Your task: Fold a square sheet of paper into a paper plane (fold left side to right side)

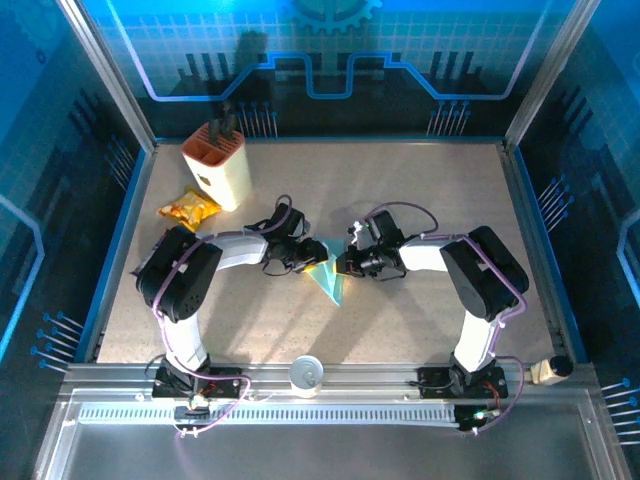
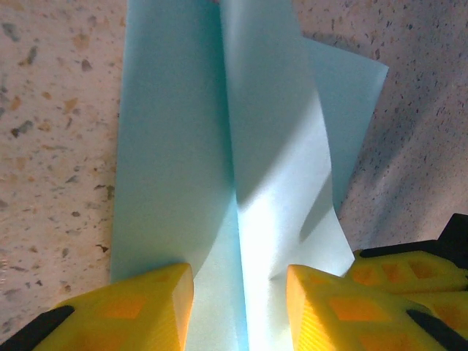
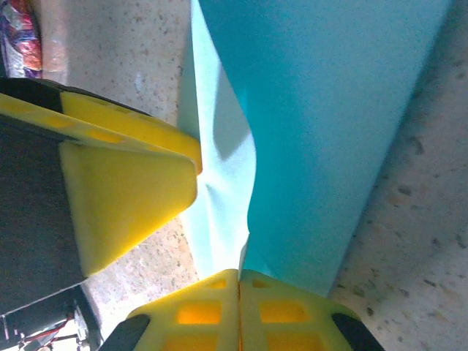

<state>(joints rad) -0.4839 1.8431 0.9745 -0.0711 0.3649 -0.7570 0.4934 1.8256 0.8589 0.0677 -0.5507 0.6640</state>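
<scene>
Paper plane (image 1: 328,277) (image 2: 183,146) (image 3: 329,110) is lying near the centre of the table (image 1: 420,190), tip pointing toward the near edge. Left gripper (image 1: 305,255) (image 2: 238,281) is straddling it, 2 fingers apart. Right gripper (image 1: 345,262) (image 3: 240,281) is pinching 1 raised flap — fingers pressed together.

The left arm (image 1: 185,275) and right arm (image 1: 480,265) bend inward, elbows out; the left end effector (image 2: 240,292) holds its fingers apart, the right end effector (image 3: 239,292) (facing it) is pinched tight.

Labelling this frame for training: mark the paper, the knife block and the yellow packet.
paper (image 1: 330,279), top view, middle of the sheet.
knife block (image 1: 222,176), top view, cream side face.
yellow packet (image 1: 188,209), top view, its centre.
</scene>
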